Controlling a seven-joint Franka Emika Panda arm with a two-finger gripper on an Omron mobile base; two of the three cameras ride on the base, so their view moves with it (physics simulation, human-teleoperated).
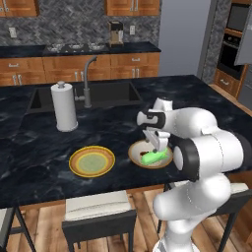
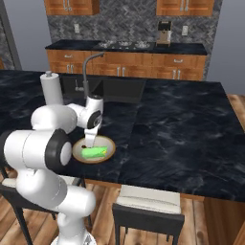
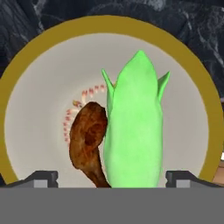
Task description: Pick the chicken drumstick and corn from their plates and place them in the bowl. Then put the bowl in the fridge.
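tool: wide, holding nothing, bottom centre, hand view
corn: in bowl, touching drumstick; centre frame
next: lift straight up; then grip bowl rim, keep level to fridge
desk: bowl near front edge

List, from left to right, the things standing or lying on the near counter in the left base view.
paper towel roll → yellow-rimmed plate → bowl, which holds the corn
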